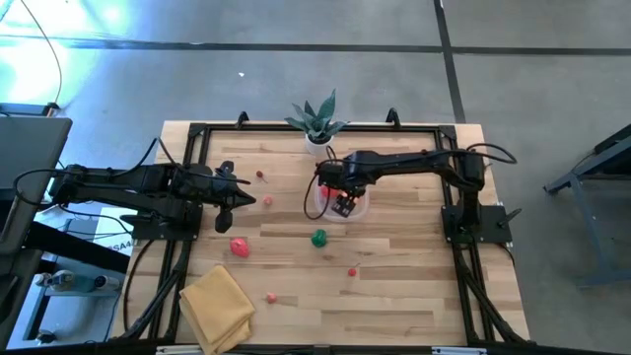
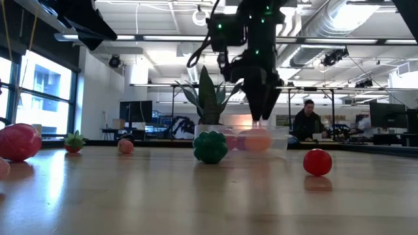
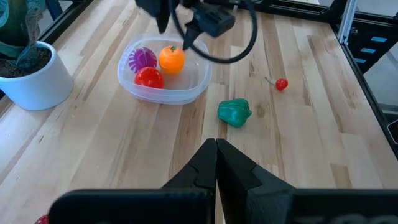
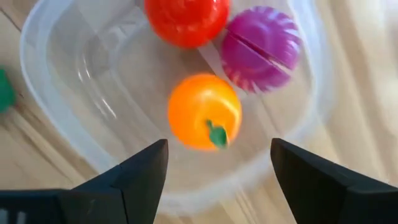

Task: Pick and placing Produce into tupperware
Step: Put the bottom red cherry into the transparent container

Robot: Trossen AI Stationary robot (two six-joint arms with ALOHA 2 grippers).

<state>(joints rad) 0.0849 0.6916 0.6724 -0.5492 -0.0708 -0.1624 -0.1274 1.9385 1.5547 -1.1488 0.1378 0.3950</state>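
Observation:
The clear tupperware (image 3: 186,93) sits mid-table near the plant and holds an orange fruit (image 4: 204,111), a red piece (image 4: 186,18) and a striped purple piece (image 4: 261,46). My right gripper (image 4: 214,155) hangs open just above the orange fruit, fingers pointing down, and touches nothing; it also shows in the high view (image 1: 341,204) and the low view (image 2: 261,111). My left gripper (image 3: 216,149) is shut and waits near the table's left side (image 1: 232,204). Loose produce lies on the wood: a green piece (image 3: 234,112), a pink-red piece (image 1: 240,247) and small red pieces (image 1: 352,272).
A potted plant in a white pot (image 1: 317,126) stands at the far edge behind the tupperware. A folded yellow cloth (image 1: 217,306) lies at the near left corner. More small produce lies near the left gripper (image 1: 266,200). A person (image 2: 307,121) sits in the room beyond.

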